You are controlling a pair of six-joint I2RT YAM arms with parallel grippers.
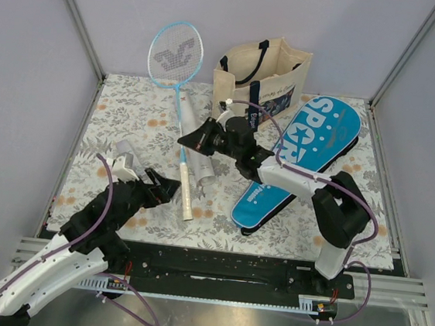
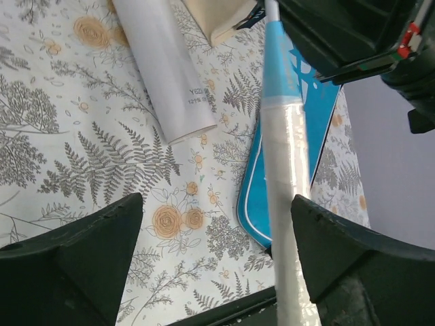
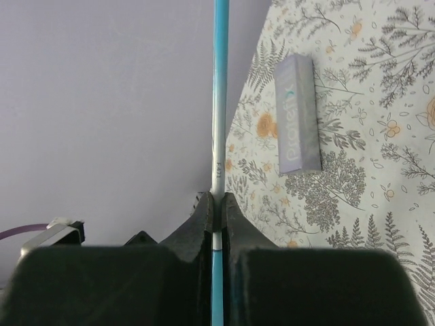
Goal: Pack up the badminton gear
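Note:
A light-blue racket lies slanted over the floral table, its white handle pointing toward the arms. My right gripper is shut on its thin shaft, pinching it between both fingers. My left gripper is open, jaws wide on either side of the handle, which runs close to the right-hand finger. The long white tube lies beside the shaft, also seen from the left wrist as the tube. The blue "SPORT" case lies flat at the right.
A cream tote bag with navy straps stands at the back against the wall. A small grey box lies on the table at the left, near my left arm. Grey walls close in the table on three sides.

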